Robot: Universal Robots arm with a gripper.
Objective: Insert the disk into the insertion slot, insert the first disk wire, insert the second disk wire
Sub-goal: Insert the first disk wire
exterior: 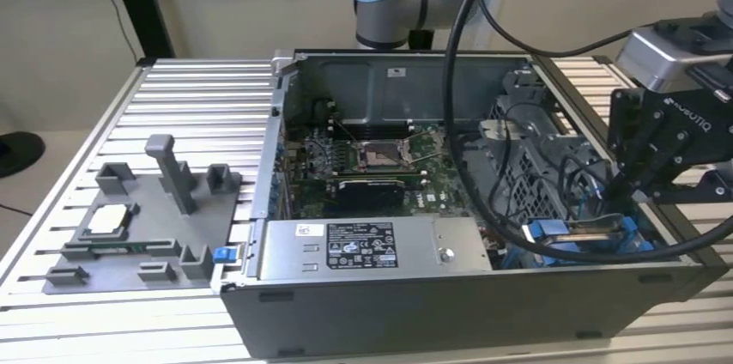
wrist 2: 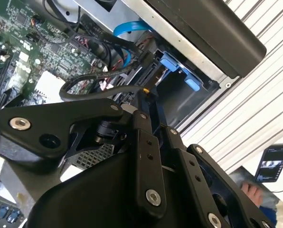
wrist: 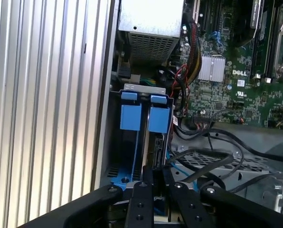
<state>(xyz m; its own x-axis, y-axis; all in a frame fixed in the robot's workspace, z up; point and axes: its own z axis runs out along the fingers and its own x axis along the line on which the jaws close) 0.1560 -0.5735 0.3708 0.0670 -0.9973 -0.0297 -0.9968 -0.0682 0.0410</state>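
Note:
The disk lies in the insertion slot at the case's front corner on the exterior view's right, framed by blue rails. In the first wrist view the disk shows edge-on between the slot's blue tabs. My gripper reaches down to the disk's near end. In both wrist views its fingers stand close together, shut on the plug end of a black disk wire that loops away from the tips. That wire's loop ends at the gripper, beside the slot.
A grey metal box with a sticker sits along the case front. Behind it are the motherboard and a perforated cage. A grey fixture stands on the ribbed table at the exterior view's left. A hand with a phone is outside the case.

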